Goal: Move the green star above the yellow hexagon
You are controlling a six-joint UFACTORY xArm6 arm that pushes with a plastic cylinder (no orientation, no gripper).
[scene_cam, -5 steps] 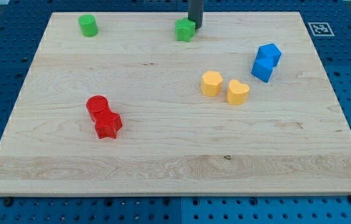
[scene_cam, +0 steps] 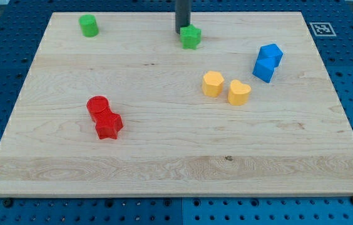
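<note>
The green star (scene_cam: 191, 37) lies near the view's top, a little right of the board's middle. My tip (scene_cam: 182, 32) stands right at the star's upper left side, touching or nearly touching it. The yellow hexagon (scene_cam: 212, 83) lies below and slightly right of the star, with a clear gap between them. A yellow heart (scene_cam: 239, 92) sits right next to the hexagon on its right.
A green cylinder (scene_cam: 89, 25) stands at the top left. A red cylinder (scene_cam: 98, 106) and a red block (scene_cam: 109, 125) touch at the left. Two blue blocks (scene_cam: 270, 54) (scene_cam: 264, 69) touch at the right. The wooden board (scene_cam: 176, 181) lies on a blue pegboard.
My tip has moved from the star's right side to its upper left. The green star has shifted a little to the right and down.
</note>
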